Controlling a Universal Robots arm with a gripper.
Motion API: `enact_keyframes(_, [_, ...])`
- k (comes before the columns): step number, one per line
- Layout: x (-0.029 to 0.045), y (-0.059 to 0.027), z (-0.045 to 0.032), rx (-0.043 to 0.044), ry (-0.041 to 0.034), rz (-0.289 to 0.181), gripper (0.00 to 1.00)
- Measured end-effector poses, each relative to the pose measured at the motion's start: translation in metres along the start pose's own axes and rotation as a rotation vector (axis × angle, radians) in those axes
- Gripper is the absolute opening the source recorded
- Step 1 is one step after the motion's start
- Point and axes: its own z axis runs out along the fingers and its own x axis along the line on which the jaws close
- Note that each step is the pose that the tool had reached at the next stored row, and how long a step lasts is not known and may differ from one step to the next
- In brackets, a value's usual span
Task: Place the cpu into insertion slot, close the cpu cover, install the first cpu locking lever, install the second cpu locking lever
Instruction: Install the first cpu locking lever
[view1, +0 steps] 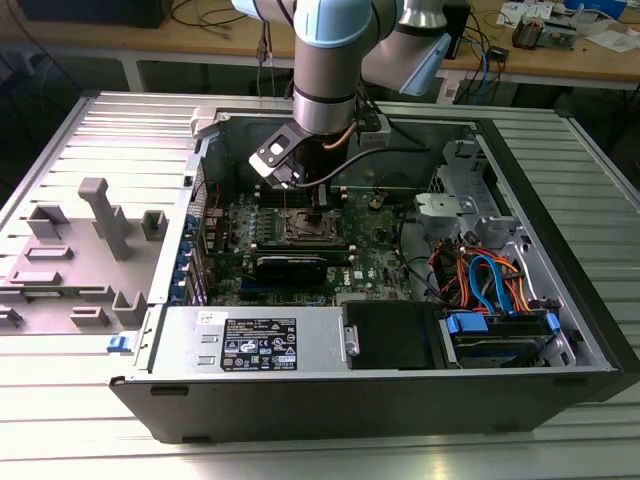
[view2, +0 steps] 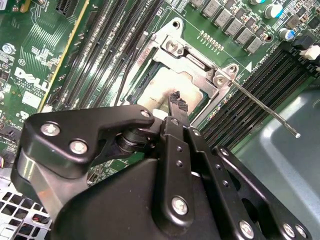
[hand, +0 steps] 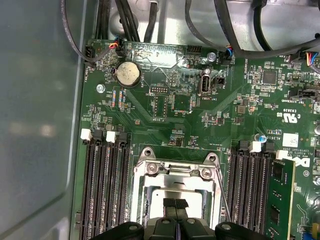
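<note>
Ribbed black gripper (view2: 176, 101) tips together, above flat dull-silver cpu (view2: 159, 87); thin steel rod (view2: 260, 106) beside

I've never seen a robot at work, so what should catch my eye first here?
The grey and pale-blue robot arm reaches down into the open black computer case on the ribbed metal table. Its black gripper, fingertips together, sits right over the dull silver square cpu in its silver-rimmed insertion slot on the green motherboard.
</note>
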Motion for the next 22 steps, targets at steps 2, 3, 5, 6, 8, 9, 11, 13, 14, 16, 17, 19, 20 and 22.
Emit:
enact_keyframes(2, [0.0, 0.0, -0.0003, 0.0, 0.0, 0.0, 0.11])
enact_keyframes(3, [0.0, 0.0, -0.0005, 0.0001, -0.0001, 0.0, 0.11])
enact_keyframes(5, [0.0, 0.0, -0.0009, 0.0, 0.0, 0.0, 0.11])
enact_keyframes(6, [0.0, 0.0, -0.0015, 0.0001, -0.0002, 0.0, 0.11])
enact_keyframes(8, [0.0, 0.0, -0.0029, 0.0001, -0.0001, 0.0, 0.11])
enact_keyframes(9, [0.0, 0.0, -0.0034, 0.0, 0.0, 0.0, 0.11])
enact_keyframes(11, [-0.0001, -0.0001, -0.0041, 0.0, 0.0007, 0.0, 0.11])
enact_keyframes(13, [-0.0001, 0.0, -0.0044, -0.0002, 0.001, 0.0, 0.11])
enact_keyframes(14, [-0.0001, 0.0, -0.0044, -0.0002, 0.001, 0.0, 0.11])
enact_keyframes(16, [-0.0001, 0.0, -0.0046, 0.0, 0.0008, 0.0, 0.11])
enact_keyframes(17, [-0.0001, 0.0, -0.0046, -0.0001, 0.0008, 0.0, 0.11])
enact_keyframes(19, [-0.0001, 0.0, -0.0046, 0.0, 0.0007, 0.0, 0.11])
enact_keyframes(20, [-0.0001, 0.0, -0.0047, 0.0, 0.0008, 0.0, 0.11])
enact_keyframes(22, [-0.0001, 0.0, -0.0049, -0.0001, 0.0008, 0.0, 0.11])
